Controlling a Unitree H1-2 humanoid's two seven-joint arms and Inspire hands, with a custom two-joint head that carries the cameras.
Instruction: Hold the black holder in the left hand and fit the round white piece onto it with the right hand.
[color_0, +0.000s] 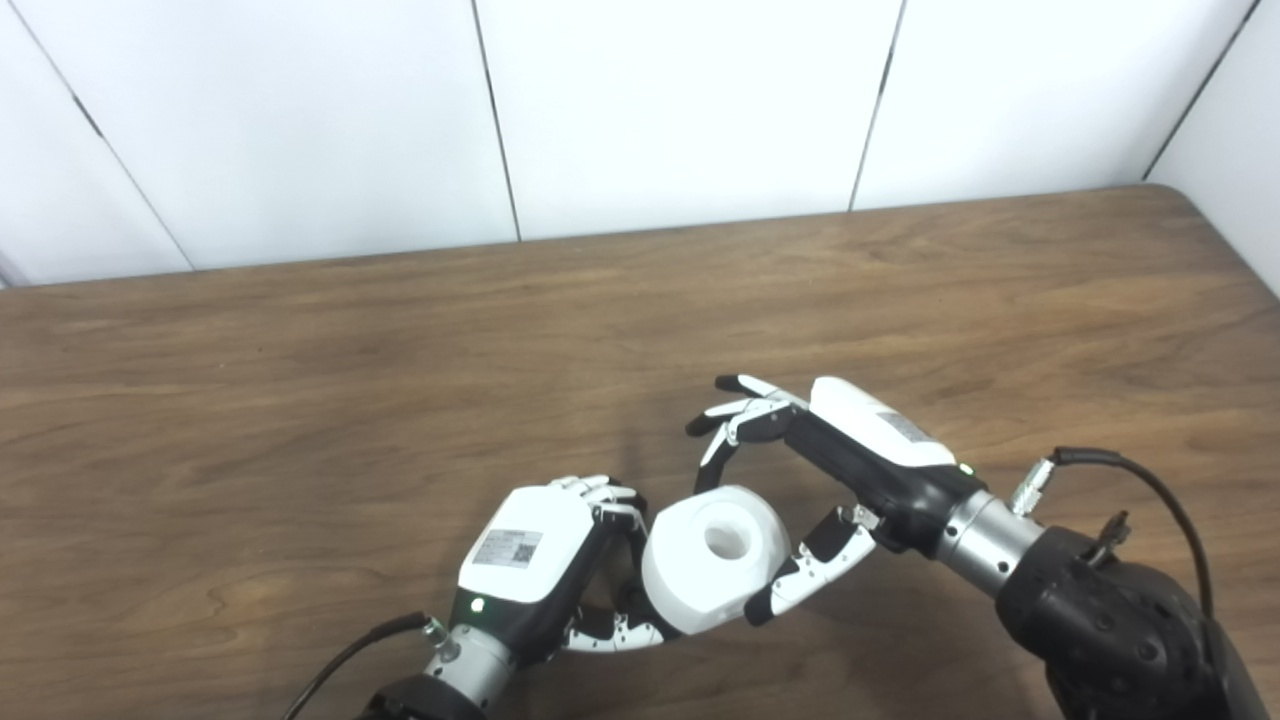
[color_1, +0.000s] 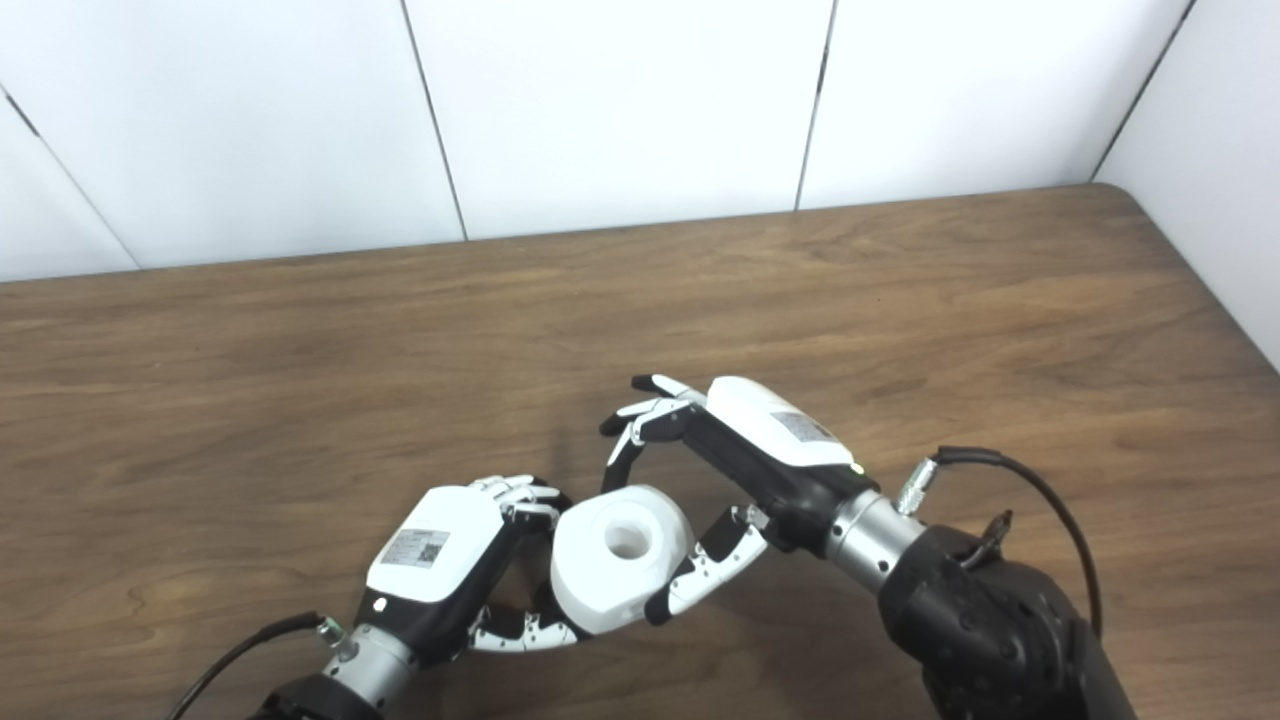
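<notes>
Down at the front edge of the wooden table, both hands are bunched up around the round white piece, so we're deep into the job, not at the start of it. The left hand is curled in against the piece's left side, fingers wrapped toward something dark tucked between its palm and the white part. I'm guessing that's the black holder, but honestly it's almost totally hidden, so I can't say how it sits or how firm the grip is.

The right hand has the white piece: thumb pressed up against its lower right side, one finger touching the upper edge, the rest of the fingers arched above it and spread a bit. So it's grasping, though pretty lightly by the look of it.

The piece is tilted with its center hole facing up toward the cameras, butted right against the left hand.

My read: pickup done on both sides, the two parts brought together, maybe partly mated. Whether it's actually seated on the holder I can't tell. What's probably left is the final push, then letting go.
</notes>
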